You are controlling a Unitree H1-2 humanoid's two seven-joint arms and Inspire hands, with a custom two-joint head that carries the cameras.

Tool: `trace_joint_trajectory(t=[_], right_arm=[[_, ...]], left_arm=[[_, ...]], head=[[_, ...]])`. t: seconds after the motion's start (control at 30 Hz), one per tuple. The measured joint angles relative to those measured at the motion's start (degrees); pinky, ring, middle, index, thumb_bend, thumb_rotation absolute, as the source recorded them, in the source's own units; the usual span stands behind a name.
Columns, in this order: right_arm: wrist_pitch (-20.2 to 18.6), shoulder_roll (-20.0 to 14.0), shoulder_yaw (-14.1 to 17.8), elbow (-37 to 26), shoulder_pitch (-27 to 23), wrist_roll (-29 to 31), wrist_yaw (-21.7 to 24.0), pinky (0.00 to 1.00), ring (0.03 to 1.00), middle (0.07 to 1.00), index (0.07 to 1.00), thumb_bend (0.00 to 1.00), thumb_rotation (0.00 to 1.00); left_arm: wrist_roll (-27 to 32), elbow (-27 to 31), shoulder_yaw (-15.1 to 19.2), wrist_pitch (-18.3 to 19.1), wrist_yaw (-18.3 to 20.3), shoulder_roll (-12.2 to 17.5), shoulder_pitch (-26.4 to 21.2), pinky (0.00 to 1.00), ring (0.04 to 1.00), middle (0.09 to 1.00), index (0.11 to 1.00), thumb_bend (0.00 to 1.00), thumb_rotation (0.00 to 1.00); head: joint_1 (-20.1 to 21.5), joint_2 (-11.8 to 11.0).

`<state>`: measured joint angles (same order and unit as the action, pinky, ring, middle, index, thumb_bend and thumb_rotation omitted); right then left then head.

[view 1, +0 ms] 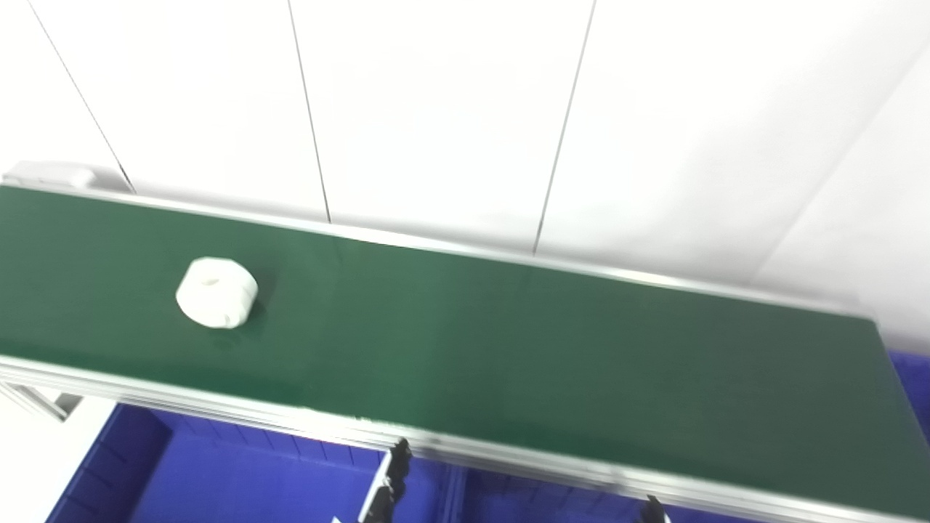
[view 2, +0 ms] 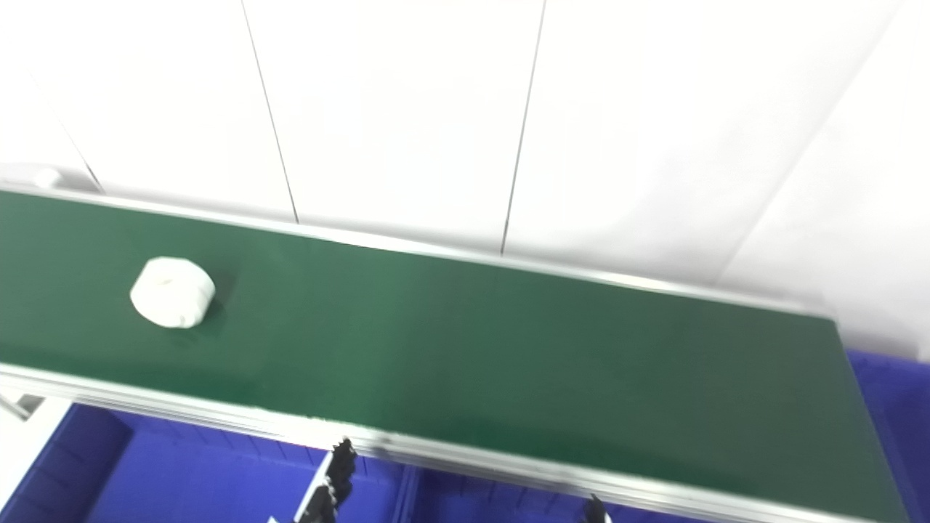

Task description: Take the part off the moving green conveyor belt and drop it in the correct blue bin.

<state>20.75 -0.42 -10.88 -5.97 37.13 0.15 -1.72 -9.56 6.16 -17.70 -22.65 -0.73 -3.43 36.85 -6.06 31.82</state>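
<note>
A white round part [view 1: 216, 292] with a hollow in its top lies on the green conveyor belt [view 1: 508, 341], near the belt's left end; it also shows in the right eye view [view 2: 173, 292]. Only a fingertip of my left hand [view 1: 390, 479] shows at the bottom edge, in front of the belt's near rail and well to the right of the part. A tip of my right hand [view 1: 652, 510] barely shows at the bottom edge further right. Neither hand touches the part. Both hands are open.
Blue bins [view 1: 240, 479] sit below the belt's near rail [view 1: 218, 410], with a divider near the left hand. More blue bin shows past the belt's right end [view 1: 912, 378]. White wall panels stand behind the belt.
</note>
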Motion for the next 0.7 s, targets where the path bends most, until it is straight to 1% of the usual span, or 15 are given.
trace_joint_trajectory(t=[0.03,0.1,0.13,0.17,0.2,0.33,0.37,0.4,0.47,0.5,0.57,0.6,0.63,0.67,0.7], right_arm=[[0.02,-0.25,0.27,0.09,-0.24,0.71,0.35,1.00,1.000,1.000,1.000,0.96,1.00],[0.06,-0.68,0.70,0.26,-0.69,1.82,0.94,1.00,1.000,1.000,1.000,0.96,1.00],[0.10,-0.81,0.88,0.28,-0.83,2.26,1.05,1.00,1.000,1.000,1.000,0.97,1.00],[0.14,-0.88,1.03,0.33,-0.90,2.68,1.15,1.00,1.000,1.000,1.000,0.97,1.00],[0.18,-0.91,1.16,0.46,-0.97,2.96,1.22,1.00,1.000,1.000,1.000,0.96,1.00],[0.25,-1.16,1.40,1.37,-1.19,3.75,2.20,1.00,1.000,1.000,1.000,0.96,1.00],[0.25,-1.26,1.43,1.36,-1.21,4.00,2.39,1.00,1.000,1.000,1.000,0.95,1.00],[0.25,-1.27,1.54,1.29,-1.24,4.39,2.64,1.00,1.000,1.000,1.000,0.95,1.00],[0.24,-1.26,1.73,0.98,-1.22,5.00,2.99,1.00,1.000,1.000,1.000,0.96,0.98],[0.24,-1.24,1.82,0.68,-1.20,5.15,3.08,1.00,1.000,1.000,1.000,0.95,0.98],[0.23,-1.22,1.96,-0.48,-0.98,5.38,3.12,1.00,1.000,1.000,1.000,0.94,0.99],[0.23,-1.22,1.98,-1.10,-0.87,5.42,3.13,1.00,1.000,1.000,1.000,0.93,0.99],[0.23,-1.22,2.02,-1.54,-0.72,5.47,3.14,1.00,1.000,1.000,1.000,0.93,0.99],[0.22,-1.21,2.07,-2.11,-0.41,5.48,3.14,1.00,1.000,1.000,1.000,0.93,0.99],[0.20,-1.22,2.10,-2.45,-0.16,5.48,3.14,1.00,1.000,1.000,1.000,0.93,0.99]], left_arm=[[-0.74,-0.49,0.02,-0.30,-0.45,-0.01,-0.18,0.99,0.985,0.997,1.000,0.65,1.00],[-1.45,-1.36,0.06,-0.91,-1.09,-0.02,-0.51,0.93,0.962,0.982,1.000,0.61,1.00],[-2.18,-1.48,0.06,-1.33,-1.47,-0.03,-0.58,0.92,0.957,0.979,1.000,0.61,1.00],[-2.76,-1.56,0.07,-1.57,-1.95,-0.04,-0.63,0.91,0.953,0.977,1.000,0.61,1.00],[-3.30,-1.73,0.12,-1.61,-2.58,-0.09,-0.70,0.88,0.940,0.971,1.000,0.63,1.00],[-3.39,-1.96,0.13,-1.60,-3.17,-0.11,-0.82,0.89,0.953,0.979,1.000,0.65,1.00],[-3.40,-1.99,0.12,-1.61,-3.24,-0.10,-0.87,0.87,0.948,0.973,1.000,0.62,1.00],[-3.40,-2.04,0.09,-1.60,-3.37,-0.09,-0.95,0.86,0.945,0.969,1.000,0.60,1.00],[-3.41,-2.05,0.05,-1.61,-3.47,-0.07,-1.05,0.84,0.931,0.961,1.000,0.58,0.99],[-3.42,-1.99,-0.01,-1.61,-3.48,-0.04,-1.08,0.83,0.927,0.960,1.000,0.62,0.96],[-3.12,-0.14,-0.46,-1.30,-3.32,0.12,-0.67,0.83,0.927,0.959,1.000,0.70,0.93],[-2.91,2.42,-0.91,-1.09,-3.14,0.25,0.01,0.82,0.925,0.960,1.000,0.79,0.91],[-2.64,5.80,-1.52,-0.94,-2.87,0.43,0.96,0.80,0.927,0.969,1.000,0.84,0.89],[-2.51,9.36,-2.04,-0.89,-2.55,0.54,1.89,0.79,0.927,0.975,1.000,0.86,0.87],[-2.60,12.03,-2.51,-1.09,-2.48,0.66,2.59,0.76,0.914,0.967,1.000,0.86,0.84]], head=[[-0.70,0.00],[-1.58,-0.53],[-1.58,-0.53],[-2.10,-1.22],[-2.89,-1.40],[-5.01,-0.88],[-5.53,-0.70],[-6.93,0.08],[-7.47,0.44],[-7.99,1.05],[-7.91,1.23],[-7.39,1.84],[-7.38,1.85],[-7.38,2.45],[-7.38,2.46]])
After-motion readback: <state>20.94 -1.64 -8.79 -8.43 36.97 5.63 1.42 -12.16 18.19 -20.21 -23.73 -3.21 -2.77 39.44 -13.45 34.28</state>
